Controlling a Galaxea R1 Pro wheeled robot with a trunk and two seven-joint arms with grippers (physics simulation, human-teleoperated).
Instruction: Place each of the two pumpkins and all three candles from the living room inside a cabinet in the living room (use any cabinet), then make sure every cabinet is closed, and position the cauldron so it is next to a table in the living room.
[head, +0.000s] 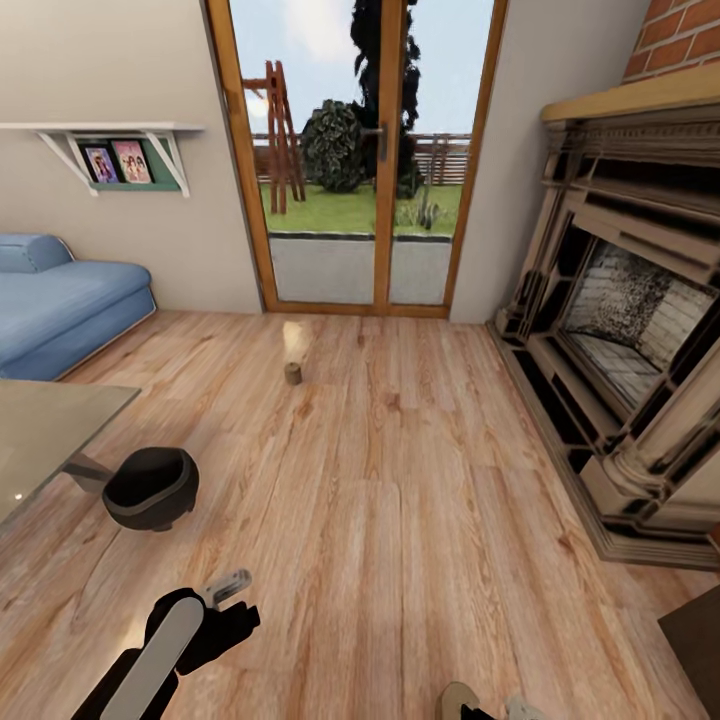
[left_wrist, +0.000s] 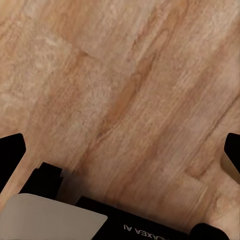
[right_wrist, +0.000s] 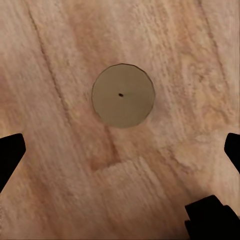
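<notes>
The cauldron (head: 151, 487) sits on the floor (head: 400, 480), just beside the corner of the table (head: 50, 425) at the left. The sofa (head: 60, 305) is behind the table, against the left wall. One candle (head: 293, 373) stands on the floor farther back, before the glass doors (head: 355, 150). The fireplace (head: 620, 330) is along the right side. Another candle (right_wrist: 122, 95) stands on the floor under the right gripper (right_wrist: 120, 150).

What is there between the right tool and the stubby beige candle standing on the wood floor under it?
Nothing visible. In the right wrist view, the stubby beige candle stands upright on the bare light wood plank floor, its round top and wick facing the camera. The right tool is open, its dark fingertips wide apart, with only floor between them.
</notes>
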